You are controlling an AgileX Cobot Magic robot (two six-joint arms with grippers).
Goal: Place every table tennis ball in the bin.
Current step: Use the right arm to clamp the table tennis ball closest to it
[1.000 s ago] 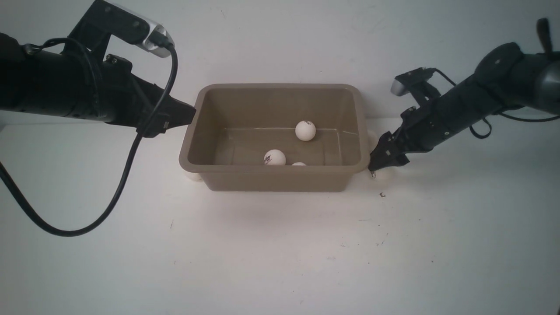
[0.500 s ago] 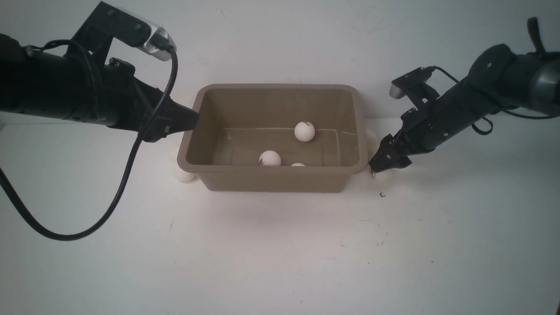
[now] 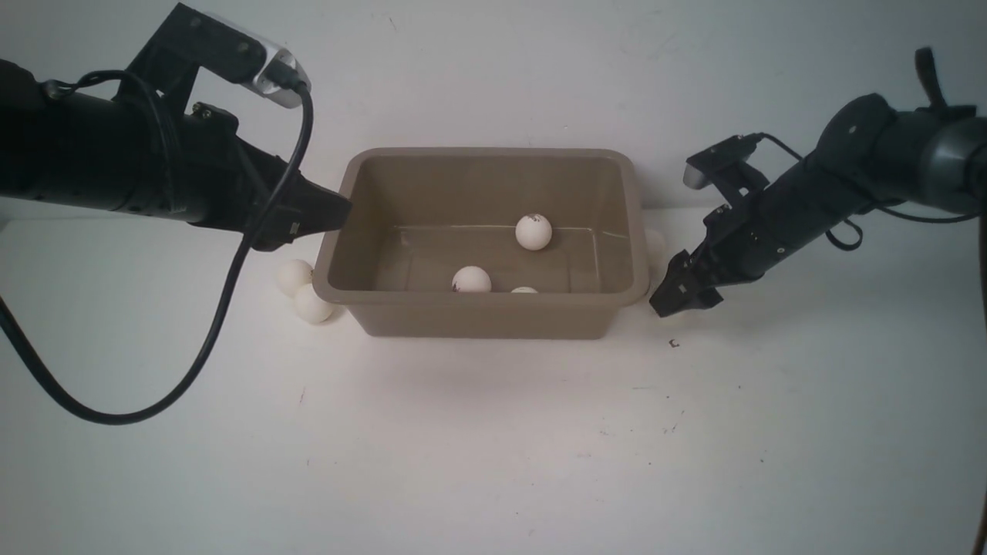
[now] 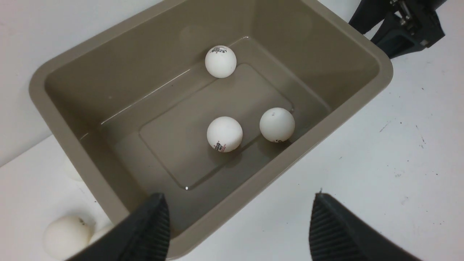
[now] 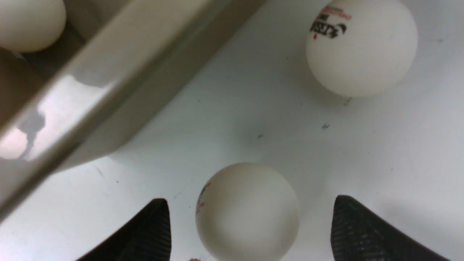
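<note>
We've got the bin point(image 3: 482, 312) on the worktop point(image 3: 493, 447) toward its far edge, three balls point(image 3: 533, 231) in it. Our left fingers point(image 4: 145, 232) are spread, empty, over its left rim. Our right fingers point(image 5: 145, 235) are spread around a loose ball point(image 5: 248, 214) off its right side, not touching. Two more balls point(image 3: 312, 303) lie left of it.

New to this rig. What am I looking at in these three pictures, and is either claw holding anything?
Two black robot arms work at a white table. The wide picture looks forward from between them; the other two come from cameras on each wrist. A taupe bin holds three table tennis balls. Two more balls lie at its left side, two others at its right. The left gripper hangs open and empty by the bin's left rim. The right gripper is open around one ball, not gripping it.
</note>
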